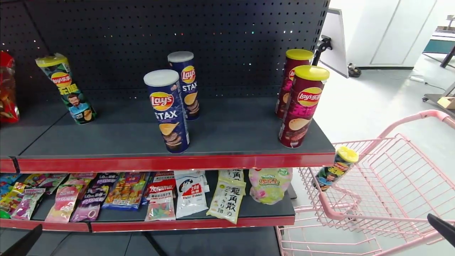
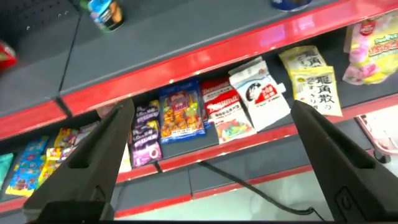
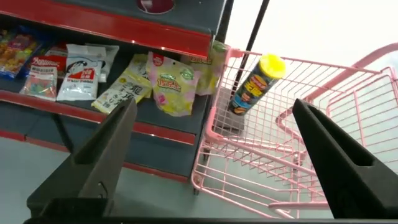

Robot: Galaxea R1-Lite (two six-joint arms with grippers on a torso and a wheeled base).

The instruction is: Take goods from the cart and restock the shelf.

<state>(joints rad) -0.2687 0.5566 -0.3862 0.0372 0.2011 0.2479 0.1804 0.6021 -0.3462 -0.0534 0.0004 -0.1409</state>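
Nearest, hanging splayed wide and gripping nothing: left gripper (image 2: 212, 106) facing the lower shelf (image 2: 186, 163), right gripper (image 3: 214, 102) facing the pink wire cart (image 3: 273, 168).
Leaning in the cart's corner nearest the shelf end: green chip can (image 1: 336, 169), long axis tilting, yellow lid pointing up and away from the shelf.
Lying along the lower shelf: snack bags (image 1: 106, 195).
Standing on the grey, red-edged upper shelf (image 1: 231, 124): blue cans (image 1: 167, 110) mid-board, maroon cans (image 1: 302, 106) at the right front corner, another green can (image 1: 67, 89) at the left end.
Backing everything: black pegboard (image 1: 142, 35).
Stretching off to the right: pale floor (image 1: 373, 92).
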